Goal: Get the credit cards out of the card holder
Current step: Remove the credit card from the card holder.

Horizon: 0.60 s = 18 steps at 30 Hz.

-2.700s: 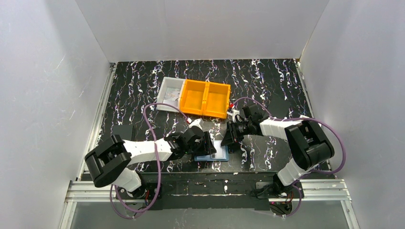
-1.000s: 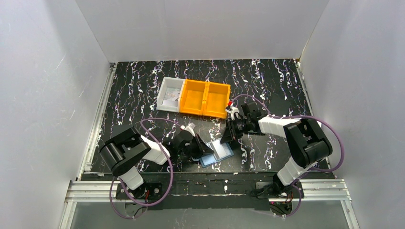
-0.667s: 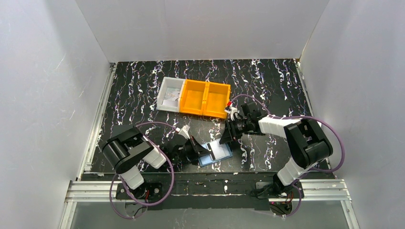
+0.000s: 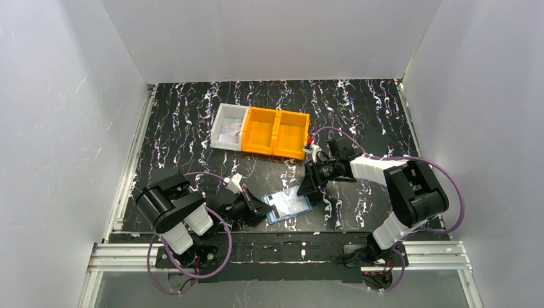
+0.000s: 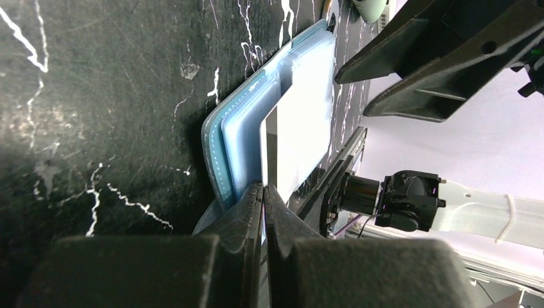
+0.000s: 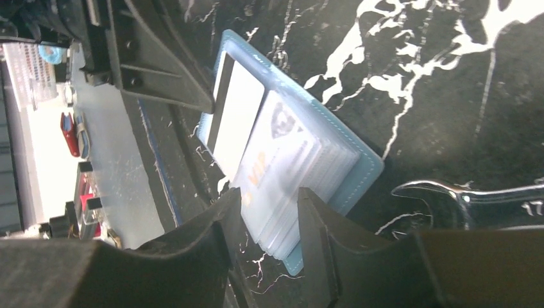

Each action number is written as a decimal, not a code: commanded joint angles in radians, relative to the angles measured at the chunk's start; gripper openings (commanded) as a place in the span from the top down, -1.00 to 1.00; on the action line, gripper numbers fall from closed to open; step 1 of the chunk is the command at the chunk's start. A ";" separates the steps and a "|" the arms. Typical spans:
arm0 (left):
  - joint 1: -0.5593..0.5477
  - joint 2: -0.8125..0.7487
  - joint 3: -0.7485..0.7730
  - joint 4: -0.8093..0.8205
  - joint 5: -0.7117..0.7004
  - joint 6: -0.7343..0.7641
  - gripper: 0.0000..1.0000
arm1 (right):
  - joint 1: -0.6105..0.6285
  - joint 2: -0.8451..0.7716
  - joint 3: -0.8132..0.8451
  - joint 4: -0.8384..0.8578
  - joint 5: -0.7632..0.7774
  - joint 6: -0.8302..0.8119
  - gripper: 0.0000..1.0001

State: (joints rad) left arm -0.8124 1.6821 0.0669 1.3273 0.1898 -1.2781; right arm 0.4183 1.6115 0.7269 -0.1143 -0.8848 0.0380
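Card holder (image 4: 298, 205): blue, light blue inside, lay open and flat on the black marbled table (image 4: 192, 115), by the middle of the near edge. Credit card (image 5: 298, 135): pale with a dark stripe, lay over the half of the holder nearest the left arm; whether its far end sat in a pocket could not be told. Left gripper (image 5: 263, 190): low at the holder's left side, jaws closed tight on the near edge of the credit card. Sleeved cards (image 6: 282, 154): a fanned stack in clear pockets on the holder's other half, one printed "VIP". Right gripper (image 6: 269, 205): at the holder's far right corner, above the sleeved cards, fingers parted with nothing between them. Wrench (image 6: 475, 196): silver, open-ended, flat on the table just beside the holder's right side. Orange bin (image 4: 276, 131): two compartments, toward the far edge, well apart from the holder. White tray (image 4: 228, 127): touching the orange bin's left side.
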 commanded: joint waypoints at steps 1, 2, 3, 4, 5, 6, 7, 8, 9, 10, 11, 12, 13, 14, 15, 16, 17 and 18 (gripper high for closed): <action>0.008 -0.086 -0.016 -0.125 -0.033 0.064 1.00 | -0.004 -0.050 -0.001 -0.018 -0.094 -0.077 0.04; 0.007 -0.107 -0.014 -0.154 -0.032 0.072 1.00 | -0.004 -0.051 -0.001 -0.018 -0.096 -0.079 0.03; 0.007 -0.130 -0.012 -0.179 -0.032 0.080 1.00 | -0.003 -0.051 -0.001 -0.018 -0.098 -0.081 0.03; 0.008 -0.153 -0.011 -0.204 -0.031 0.088 1.00 | -0.003 -0.052 -0.001 -0.018 -0.100 -0.082 0.03; 0.008 -0.178 -0.010 -0.224 -0.028 0.099 1.00 | -0.003 -0.052 -0.001 -0.019 -0.103 -0.084 0.02; 0.007 -0.205 -0.009 -0.246 -0.026 0.112 1.00 | -0.003 -0.053 -0.001 -0.021 -0.108 -0.090 0.01; 0.008 -0.232 -0.007 -0.275 -0.021 0.129 1.00 | -0.003 -0.054 -0.001 -0.023 -0.116 -0.098 -0.01; 0.008 -0.265 -0.002 -0.309 -0.019 0.147 1.00 | -0.003 -0.056 -0.001 -0.025 -0.124 -0.104 -0.04; 0.008 -0.295 0.005 -0.351 -0.012 0.174 1.00 | -0.003 -0.057 0.000 -0.028 -0.141 -0.119 -0.07; 0.008 -0.330 0.018 -0.393 -0.004 0.206 1.00 | -0.002 -0.059 0.002 -0.036 -0.152 -0.130 -0.12; 0.007 -0.363 0.036 -0.445 0.000 0.235 1.00 | -0.001 -0.060 0.004 -0.043 -0.160 -0.142 -0.16; 0.006 -0.394 0.046 -0.494 0.003 0.265 1.00 | 0.001 -0.062 0.005 -0.049 -0.167 -0.154 -0.20; 0.007 -0.426 0.055 -0.533 0.003 0.286 1.00 | 0.004 -0.063 0.006 -0.055 -0.171 -0.164 -0.24; 0.007 -0.457 0.059 -0.568 0.001 0.309 1.00 | 0.007 -0.065 0.006 -0.059 -0.171 -0.175 -0.27; 0.006 -0.486 0.063 -0.592 -0.002 0.325 1.00 | 0.010 -0.069 0.006 -0.062 -0.171 -0.182 -0.30; 0.007 -0.515 0.064 -0.617 -0.003 0.337 1.00 | 0.012 -0.070 0.007 -0.067 -0.175 -0.193 -0.33; 0.006 -0.540 0.067 -0.637 -0.003 0.350 1.00 | 0.016 -0.072 0.007 -0.069 -0.179 -0.201 -0.36; 0.006 -0.564 0.069 -0.651 0.000 0.361 1.00 | 0.021 -0.074 0.008 -0.071 -0.182 -0.207 -0.40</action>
State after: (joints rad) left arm -0.8078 1.2091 0.1074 0.8333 0.1844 -1.0298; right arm 0.4244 1.5845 0.7250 -0.1631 -1.0168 -0.1047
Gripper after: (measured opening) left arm 0.008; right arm 0.674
